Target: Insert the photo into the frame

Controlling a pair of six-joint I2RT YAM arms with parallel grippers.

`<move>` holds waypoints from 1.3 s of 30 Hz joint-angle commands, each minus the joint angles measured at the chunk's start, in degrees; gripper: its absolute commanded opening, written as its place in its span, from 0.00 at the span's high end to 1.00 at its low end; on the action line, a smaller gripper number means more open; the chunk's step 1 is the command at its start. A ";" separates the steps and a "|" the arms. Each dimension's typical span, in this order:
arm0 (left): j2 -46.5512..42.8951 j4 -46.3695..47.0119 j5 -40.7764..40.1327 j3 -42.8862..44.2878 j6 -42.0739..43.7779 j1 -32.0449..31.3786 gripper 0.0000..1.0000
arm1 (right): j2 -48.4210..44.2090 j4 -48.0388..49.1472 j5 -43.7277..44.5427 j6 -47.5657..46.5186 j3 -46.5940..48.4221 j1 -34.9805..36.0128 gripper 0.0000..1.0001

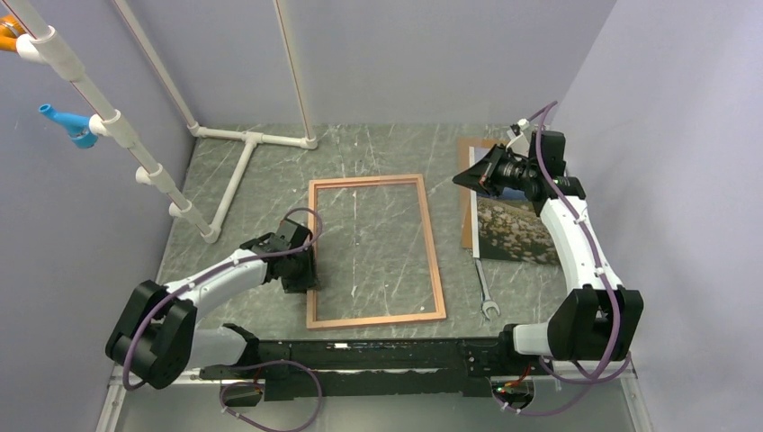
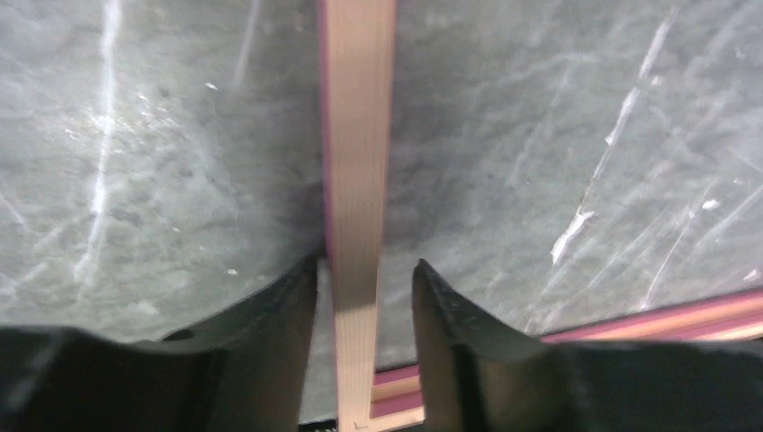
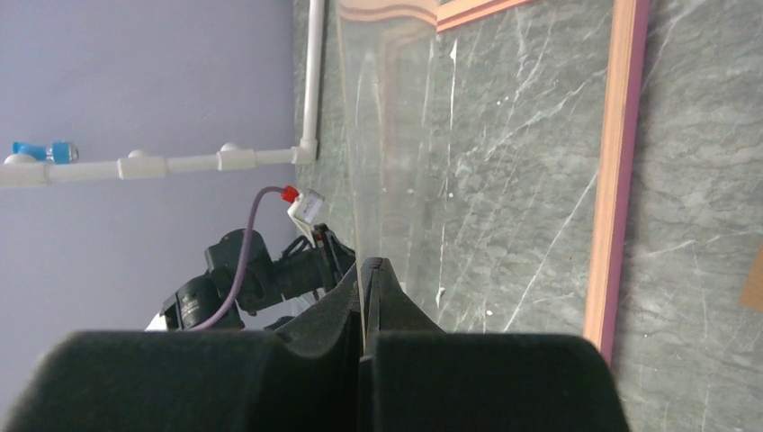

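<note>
Photo (image 1: 508, 229): flat paper print, face up at the right side of the table (image 1: 270, 189), pebbly flowered field showing, thin white border along its left edge; it overlaps a plain brown backing board (image 1: 465, 216) and the right forearm crosses above it. Well apart from the frame (image 1: 378, 318), which lies flat at table centre: a narrow rectangle of pale wood rails with pinkish outer edges, the grey veined marble-look surface visible through its opening. Left gripper (image 1: 301, 270) at the frame's left rail near the lower corner; its wrist view shows blunt black fingers (image 2: 288, 315) spread either side of the fine-grained rail (image 2: 358, 180), with a clear gap on one side. Right gripper (image 1: 463, 175) is raised over the board's far end, fingers pressed together on the edge of what looks like a thin clear sheet (image 3: 387, 135) with faint reflections. A steel wrench (image 1: 486, 292) lies just beside the photo's near corner. White PVC pipework (image 1: 236, 175) at far left.
</note>
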 commanded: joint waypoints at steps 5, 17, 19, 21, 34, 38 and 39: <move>-5.93 -0.85 4.94 1.55 -1.02 -0.25 0.13 | -2.11 6.72 -8.76 -2.64 -2.24 -0.20 1.00; -5.43 7.75 21.91 4.75 3.00 7.05 0.13 | 0.69 12.17 -16.09 -1.00 -4.26 0.61 1.00; -5.72 9.74 25.58 2.97 2.66 10.54 0.15 | 1.86 12.08 -16.30 -1.16 -3.63 1.32 1.00; -6.07 10.53 27.44 1.62 3.26 13.66 0.17 | 3.50 12.11 -16.64 -1.26 -2.76 2.65 1.00; -4.34 4.11 26.73 -0.67 11.60 25.08 0.38 | 10.85 17.01 -16.09 1.75 -1.36 8.63 1.00; -3.96 3.65 23.89 -0.70 11.70 25.13 0.50 | 12.27 16.58 -15.65 1.43 -0.36 9.57 1.00; -3.83 4.15 23.82 -0.93 11.64 25.10 0.50 | 12.42 17.13 -15.31 1.60 -0.49 9.84 1.00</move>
